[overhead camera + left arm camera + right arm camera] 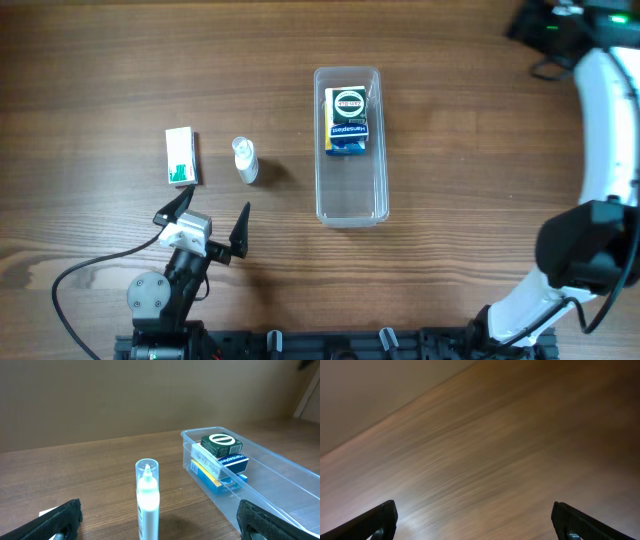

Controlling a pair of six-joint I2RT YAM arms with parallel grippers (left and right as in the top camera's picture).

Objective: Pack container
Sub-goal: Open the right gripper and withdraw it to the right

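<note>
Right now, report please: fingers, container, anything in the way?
Left fingers open, right fingers open, both empty. Container holds stacked boxes. Bottle, green-white box outside. Nothing blocks it.

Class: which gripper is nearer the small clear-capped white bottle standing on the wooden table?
Left. The left gripper hovers just on the robot's side of the bottle; the right gripper is away toward the far right corner, beyond the clear plastic container.

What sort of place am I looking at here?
Probably a robotics lab bench: a left arm and a right arm at a wooden table, with a clear container and small bottle staged for packing.
</note>
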